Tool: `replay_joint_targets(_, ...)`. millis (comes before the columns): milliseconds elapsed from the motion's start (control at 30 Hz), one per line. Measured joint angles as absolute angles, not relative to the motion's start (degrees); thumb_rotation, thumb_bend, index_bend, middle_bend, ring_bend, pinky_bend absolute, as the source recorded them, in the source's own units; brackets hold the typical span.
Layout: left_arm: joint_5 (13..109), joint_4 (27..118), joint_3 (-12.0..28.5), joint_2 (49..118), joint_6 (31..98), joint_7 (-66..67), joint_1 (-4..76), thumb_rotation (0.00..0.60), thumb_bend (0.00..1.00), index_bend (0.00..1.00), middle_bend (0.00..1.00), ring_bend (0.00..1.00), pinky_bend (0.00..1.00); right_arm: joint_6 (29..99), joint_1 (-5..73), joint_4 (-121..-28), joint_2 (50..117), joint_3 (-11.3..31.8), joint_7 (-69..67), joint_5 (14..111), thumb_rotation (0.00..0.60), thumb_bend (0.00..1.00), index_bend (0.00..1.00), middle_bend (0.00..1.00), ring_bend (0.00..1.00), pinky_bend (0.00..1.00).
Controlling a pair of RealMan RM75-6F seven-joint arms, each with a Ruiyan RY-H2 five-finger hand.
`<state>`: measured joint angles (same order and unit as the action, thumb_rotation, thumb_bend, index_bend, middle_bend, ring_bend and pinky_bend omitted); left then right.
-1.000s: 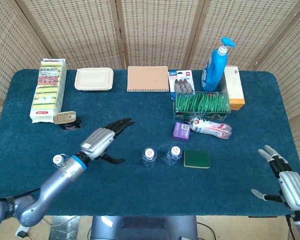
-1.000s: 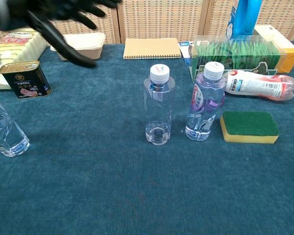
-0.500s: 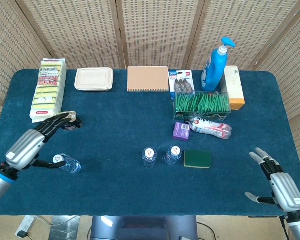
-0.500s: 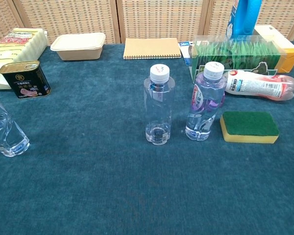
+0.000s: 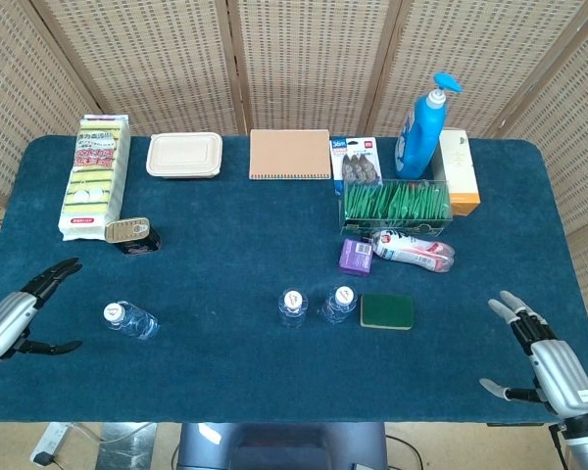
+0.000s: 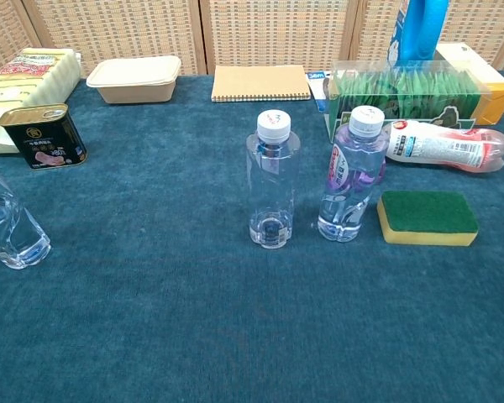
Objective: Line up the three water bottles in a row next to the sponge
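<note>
Two bottles stood beside the sponge (image 5: 386, 311); third apart.
My left hand (image 5: 10, 319) and right hand (image 5: 547, 361) were spread, holding nothing; third bottle (image 5: 129, 319) stood far left.

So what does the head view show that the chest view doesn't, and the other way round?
Only the head view shows both hands, the left hand and right hand, open at the table's near corners, plus the third bottle's cap. Only the chest view shows the tin's label and the sponge's yellow underside. Both share the two upright bottles, the sponge, notebook and lunch box.
</note>
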<state>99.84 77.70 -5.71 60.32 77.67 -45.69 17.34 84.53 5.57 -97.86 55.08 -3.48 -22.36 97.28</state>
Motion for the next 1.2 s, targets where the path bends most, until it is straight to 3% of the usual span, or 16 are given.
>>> replay_joint_targets(333,98.5,61.4,-6.3,76.8,78.8,-54.4,15.7,0.6,0.07,0.0,0.0,0.0,0.07,84.9,5.7,-97.2,54.6,-3.6,-24.5,97.6,0.6,0.04,0.09,0.0,0.0,0.08)
replay_joint_targets(700,96.5,59.1,-5.2,84.1,75.0,-54.5,18.4,0.6,0.28,0.0,0.01,0.0,0.11,86.2,5.5,-96.3,54.0,-3.5,-27.5,97.8,0.6,0.04,0.09,0.0,0.0,0.08)
replay_joint_targets(800,95.5,58.9,-4.3,85.5,75.1,-53.7,18.6,0.6,0.35,0.21,0.21,0.12,0.31,86.3,5.5,-96.0,53.9,-3.5,-28.2,97.8,0.6,0.04,0.09,0.0,0.0,0.08)
replay_joint_targets(833,95.2,58.8,-3.9,86.0,75.2,-53.1,18.6,0.6,0.37,0.35,0.31,0.21,0.37,86.2,5.5,-96.0,53.9,-3.5,-28.3,97.8,0.6,0.04,0.09,0.0,0.0,0.08)
replay_joint_targets(867,95.1,58.7,-3.8,86.3,75.3,-52.7,18.6,0.6,0.39,0.45,0.39,0.27,0.42,86.2,5.6,-95.9,53.9,-3.4,-28.6,97.7,0.6,0.04,0.09,0.0,0.0,0.08)
replay_joint_targets(933,94.8,58.5,-3.6,86.9,75.3,-51.7,18.7,0.6,0.43,0.55,0.46,0.34,0.47,86.3,5.6,-95.7,53.9,-3.4,-29.0,97.6,0.6,0.04,0.09,0.0,0.0,0.08)
replay_joint_targets(1067,94.9,58.6,-3.6,87.6,75.3,-50.5,19.3,0.6,0.46,0.64,0.53,0.41,0.5,86.5,5.6,-95.4,53.7,-3.3,-29.6,97.5,0.6,0.04,0.09,0.0,0.0,0.09)
replay_joint_targets(1200,95.0,59.2,-3.5,87.7,76.3,-50.8,19.4,0.6,0.46,0.65,0.54,0.42,0.5,86.6,5.6,-95.3,53.8,-3.2,-29.6,97.5,0.6,0.04,0.09,0.0,0.0,0.09)
